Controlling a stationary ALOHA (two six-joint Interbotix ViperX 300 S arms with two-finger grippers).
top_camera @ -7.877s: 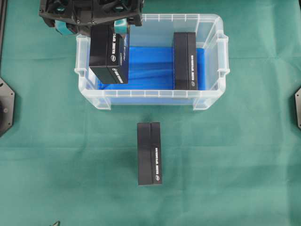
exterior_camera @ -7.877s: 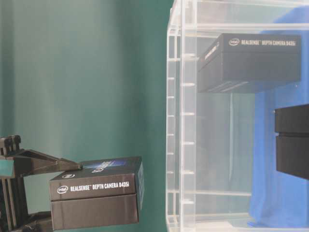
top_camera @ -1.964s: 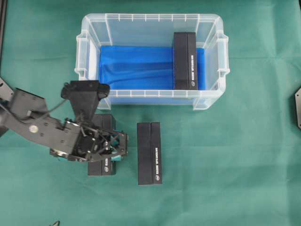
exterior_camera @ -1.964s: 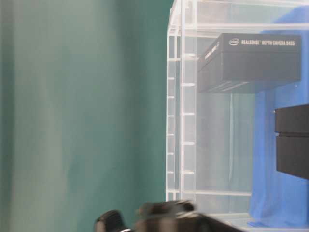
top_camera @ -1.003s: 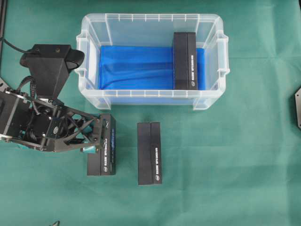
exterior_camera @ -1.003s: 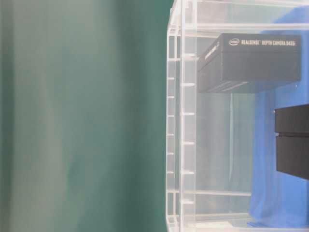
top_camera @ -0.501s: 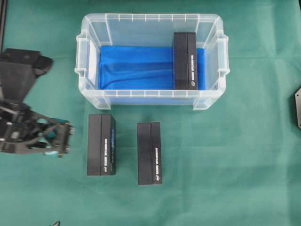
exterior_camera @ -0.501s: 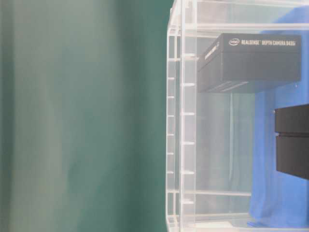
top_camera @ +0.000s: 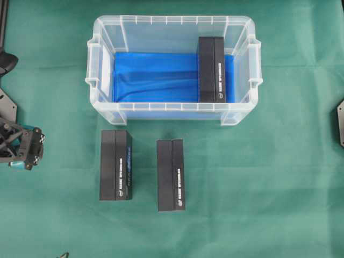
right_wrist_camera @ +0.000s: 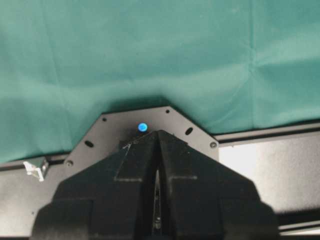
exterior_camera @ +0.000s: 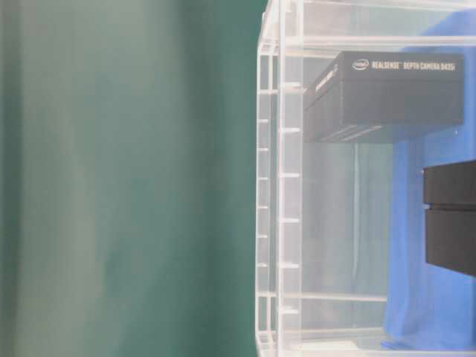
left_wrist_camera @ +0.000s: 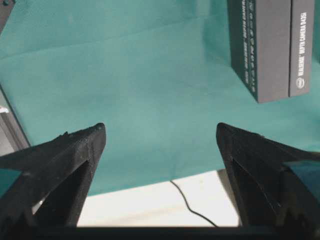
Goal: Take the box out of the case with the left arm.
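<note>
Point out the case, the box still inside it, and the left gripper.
case (top_camera: 172, 20): overhead view, on the far rim.
box in the case (top_camera: 211, 69): overhead view, on its top face.
left gripper (left_wrist_camera: 160, 132): left wrist view, midway between the open fingers' tips.

The left end effector (left_wrist_camera: 160, 131) was matte black, with two broad wedge-shaped fingers (left_wrist_camera: 65, 155) tapering to blunt tips and teal patches showing on their outer sides. Overhead, its frame (top_camera: 19, 148) looked like black latticework with teal accents. The right end effector (right_wrist_camera: 157, 150) was likewise black and angular.
</note>
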